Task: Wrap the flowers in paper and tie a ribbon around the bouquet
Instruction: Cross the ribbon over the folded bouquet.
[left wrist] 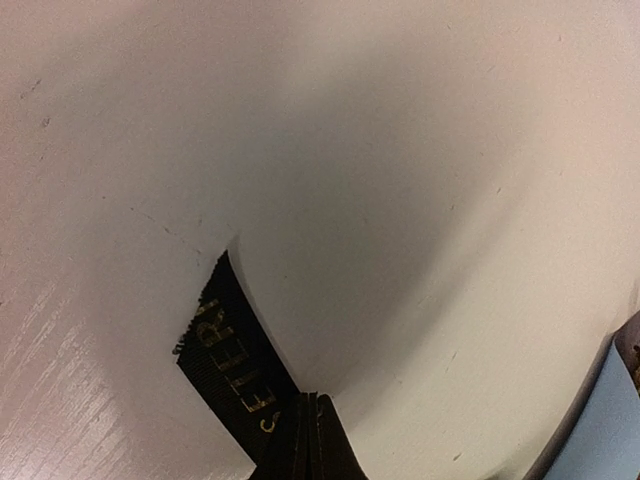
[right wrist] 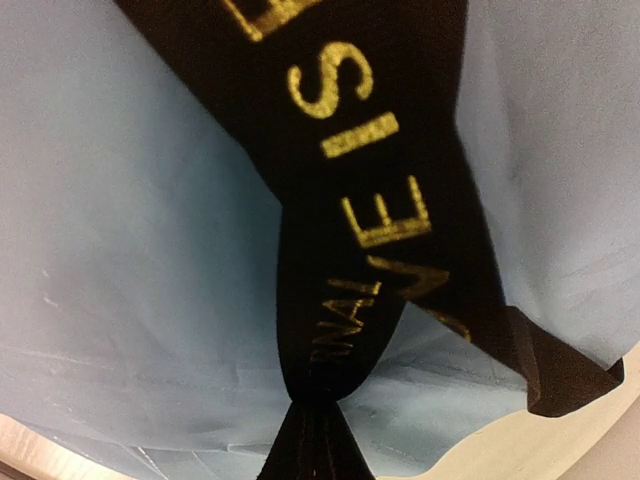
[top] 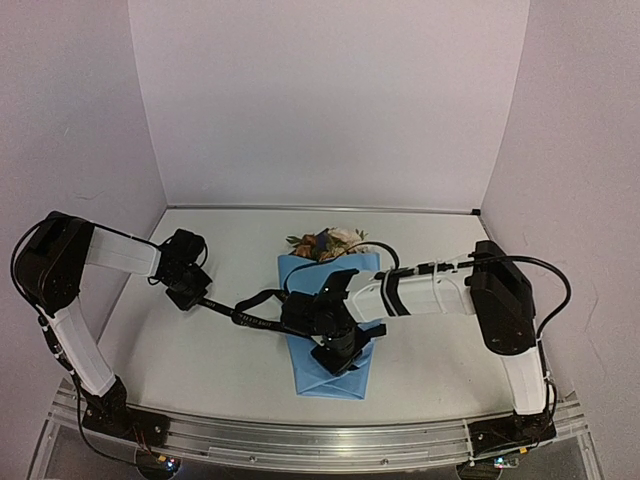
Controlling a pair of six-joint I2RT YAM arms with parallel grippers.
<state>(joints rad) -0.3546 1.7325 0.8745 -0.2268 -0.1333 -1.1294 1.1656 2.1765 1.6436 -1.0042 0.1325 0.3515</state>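
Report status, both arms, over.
Left pincer shut on ribbon end. Right pincer shut on ribbon over bouquet. Bouquet wrapped, lying flat. Nothing blocking in view.

Both arms share one build. The left arm (top: 82, 345) has white boxy links joined by bulky black joint housings, set on a black base. The right arm (top: 425, 290) matches it, with white links between rounded black housings. Each ends in a black wrist head. Thin black cables (top: 565, 290) loop from joint to joint along both arms. The left fingers (left wrist: 298, 445) are slim, dark and flat-sided. Both bases are bolted to a ribbed aluminium rail (top: 320, 437).
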